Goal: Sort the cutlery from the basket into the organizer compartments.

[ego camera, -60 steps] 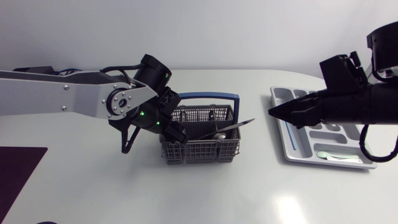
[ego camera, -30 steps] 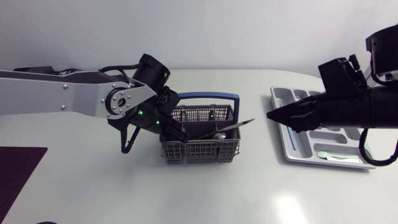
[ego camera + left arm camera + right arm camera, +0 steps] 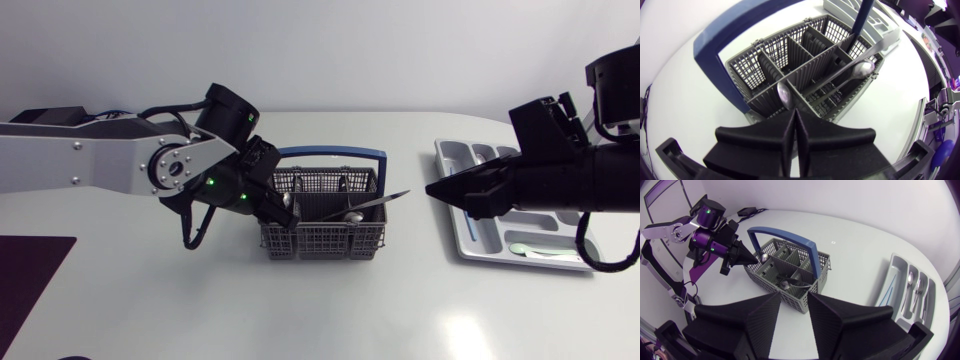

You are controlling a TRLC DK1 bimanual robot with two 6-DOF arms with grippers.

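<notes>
Spoon (image 3: 785,94) juts just ahead of left fingers (image 3: 787,134) (clamped on its handle) above basket (image 3: 740,82); right fingers (image 3: 826,317) parted.

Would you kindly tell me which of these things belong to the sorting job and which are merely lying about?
Job: basket; organizer; spoon in the left gripper, jaws shut on it; knife and second spoon in the basket; right gripper, jaws open.
Lying about: dark mat; small black box at the table's far edge.

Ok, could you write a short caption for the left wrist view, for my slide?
Left gripper shut on a spoon at the basket edge; another spoon and a knife rest inside.
</notes>
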